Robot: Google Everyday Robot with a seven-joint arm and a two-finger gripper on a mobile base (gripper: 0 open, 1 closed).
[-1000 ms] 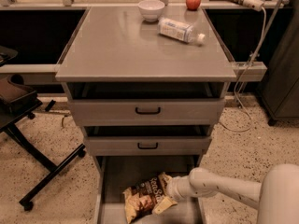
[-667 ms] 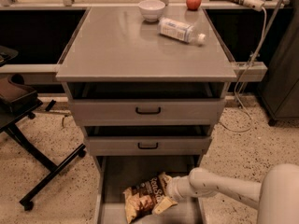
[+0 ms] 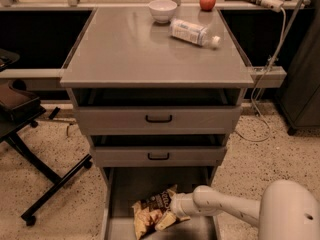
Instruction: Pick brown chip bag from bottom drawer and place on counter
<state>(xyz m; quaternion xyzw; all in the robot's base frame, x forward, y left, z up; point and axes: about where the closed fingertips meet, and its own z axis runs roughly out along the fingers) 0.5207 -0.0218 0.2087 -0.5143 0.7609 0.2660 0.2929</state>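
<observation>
Bag: the chip bag (image 3: 150,211) lies crumpled and tilted on the floor of the bottom drawer (image 3: 125,186), near its front.
Drawer: it stands pulled out past the 2 drawers above, so it can be reached from above and from the front.
Claw: the claw (image 3: 171,214) is low in the drawer, at the bag's right edge and touching it. I cannot tell how far open it is or whether it has hold.
Arm: the arm (image 3: 225,207) comes in from the lower right, almost level, probably to stay under the drawer above.
Bench: the bench (image 3: 130,54) carries a bowl (image 3: 163,10), an apple (image 3: 207,1) and a bottle (image 3: 192,32) at its far end.
Change: against 1 s ago, the bag matches in place but claw and arm have moved lower, with no lift showing. I judge the grasp is still being settled.
</observation>
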